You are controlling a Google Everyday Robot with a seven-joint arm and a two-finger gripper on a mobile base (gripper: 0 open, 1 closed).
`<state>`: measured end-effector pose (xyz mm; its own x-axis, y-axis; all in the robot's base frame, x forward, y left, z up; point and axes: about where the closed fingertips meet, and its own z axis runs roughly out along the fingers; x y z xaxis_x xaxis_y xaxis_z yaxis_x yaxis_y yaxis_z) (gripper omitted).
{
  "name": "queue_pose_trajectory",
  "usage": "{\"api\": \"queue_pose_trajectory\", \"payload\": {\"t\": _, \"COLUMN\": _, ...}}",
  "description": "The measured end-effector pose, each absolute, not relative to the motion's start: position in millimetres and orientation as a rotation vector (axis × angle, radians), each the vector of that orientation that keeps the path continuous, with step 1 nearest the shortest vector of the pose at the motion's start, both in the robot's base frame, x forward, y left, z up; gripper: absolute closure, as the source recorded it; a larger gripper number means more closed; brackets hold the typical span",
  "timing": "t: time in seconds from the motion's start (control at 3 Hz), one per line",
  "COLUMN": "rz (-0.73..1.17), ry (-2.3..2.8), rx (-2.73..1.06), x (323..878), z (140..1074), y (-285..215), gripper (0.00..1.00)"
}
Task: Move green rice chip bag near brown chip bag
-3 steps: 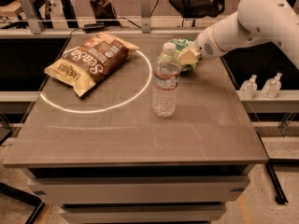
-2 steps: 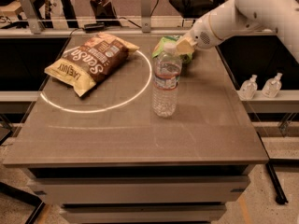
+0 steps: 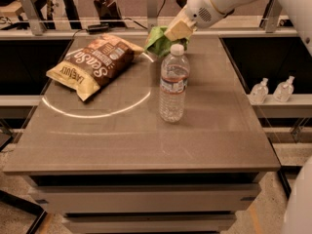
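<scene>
Looking at a grey-brown table top (image 3: 146,145) marked with a pale ring (image 3: 97,115), in a dim room with metal rails behind. Counting one brown chip bag (image 3: 95,65) lying across the ring's far left, one water bottle (image 3: 173,87) standing upright at its right, and two small bottles (image 3: 259,91) on the side shelf (image 3: 297,100). Seeing the gripper (image 3: 176,32) over the far edge, fingers pinching the one green rice chip bag (image 3: 156,42), just beside the brown bag's far corner.
</scene>
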<state>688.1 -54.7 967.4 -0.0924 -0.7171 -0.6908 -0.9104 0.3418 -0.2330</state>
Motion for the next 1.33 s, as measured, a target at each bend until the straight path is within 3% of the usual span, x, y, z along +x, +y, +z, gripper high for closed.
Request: {"api": "queue_pose_trajectory", "payload": {"t": 1.33, "rz": 0.235, "ry": 1.651, "rx": -1.645, "x": 670, "z": 982, "y": 10, "gripper": 1.00}}
